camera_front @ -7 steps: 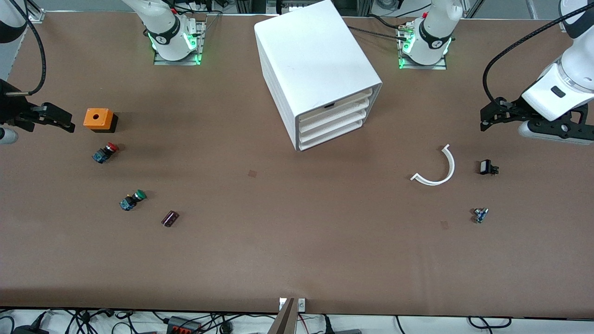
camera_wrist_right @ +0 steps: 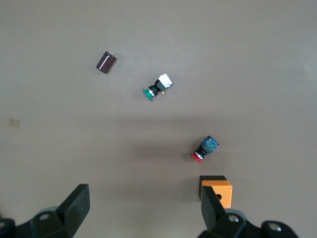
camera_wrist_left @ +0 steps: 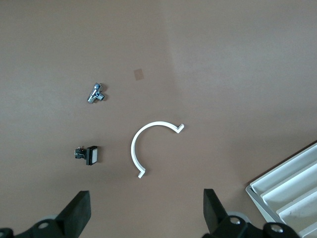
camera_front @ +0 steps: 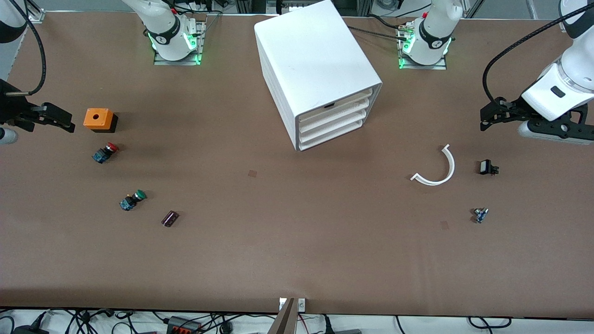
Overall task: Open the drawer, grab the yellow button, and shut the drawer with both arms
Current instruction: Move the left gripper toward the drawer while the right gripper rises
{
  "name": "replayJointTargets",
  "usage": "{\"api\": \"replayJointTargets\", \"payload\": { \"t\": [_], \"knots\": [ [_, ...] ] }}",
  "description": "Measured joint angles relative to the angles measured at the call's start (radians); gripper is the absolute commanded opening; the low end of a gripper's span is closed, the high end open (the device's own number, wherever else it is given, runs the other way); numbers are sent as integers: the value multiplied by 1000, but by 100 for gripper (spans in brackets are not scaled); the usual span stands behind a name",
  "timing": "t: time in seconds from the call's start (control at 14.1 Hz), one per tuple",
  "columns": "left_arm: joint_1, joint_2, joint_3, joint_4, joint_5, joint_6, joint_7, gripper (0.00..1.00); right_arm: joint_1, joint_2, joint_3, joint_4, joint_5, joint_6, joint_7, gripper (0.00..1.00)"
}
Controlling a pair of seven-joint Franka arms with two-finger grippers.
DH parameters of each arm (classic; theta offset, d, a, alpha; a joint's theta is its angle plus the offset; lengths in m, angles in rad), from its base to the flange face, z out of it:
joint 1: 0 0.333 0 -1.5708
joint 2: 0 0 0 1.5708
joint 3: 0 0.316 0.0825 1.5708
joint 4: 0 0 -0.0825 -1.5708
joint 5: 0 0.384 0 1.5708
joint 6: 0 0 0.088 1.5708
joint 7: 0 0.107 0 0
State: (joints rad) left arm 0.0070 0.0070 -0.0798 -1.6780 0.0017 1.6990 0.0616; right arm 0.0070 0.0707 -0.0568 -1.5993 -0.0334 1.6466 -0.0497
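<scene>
The white cabinet (camera_front: 315,60) stands mid-table near the arms' bases, and a corner of it shows in the left wrist view (camera_wrist_left: 290,191). Its topmost drawer (camera_front: 336,105) is shut flush with the three below. The orange-yellow-capped button is out of view. My left gripper (camera_front: 484,122) is open and empty above the table at the left arm's end, over bare mat beside a white curved strip; its black fingers (camera_wrist_left: 77,213) stand wide apart. My right gripper (camera_front: 69,124) is open and empty at the right arm's end, beside an orange box; its fingers (camera_wrist_right: 77,203) are wide apart.
At the right arm's end lie the orange box (camera_front: 98,119), a red-capped button (camera_front: 105,152), a green-capped button (camera_front: 132,200) and a dark cylinder (camera_front: 170,218). At the left arm's end lie the white curved strip (camera_front: 441,171), a small black part (camera_front: 487,167) and a small metal part (camera_front: 480,215).
</scene>
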Motion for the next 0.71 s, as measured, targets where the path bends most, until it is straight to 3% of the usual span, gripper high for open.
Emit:
{"api": "replayJointTargets", "payload": {
  "t": [0.71],
  "knots": [
    [-20,0,-29,3,0,-14,0,100,101,66,5,-10,12,25,1,100]
  ]
}}
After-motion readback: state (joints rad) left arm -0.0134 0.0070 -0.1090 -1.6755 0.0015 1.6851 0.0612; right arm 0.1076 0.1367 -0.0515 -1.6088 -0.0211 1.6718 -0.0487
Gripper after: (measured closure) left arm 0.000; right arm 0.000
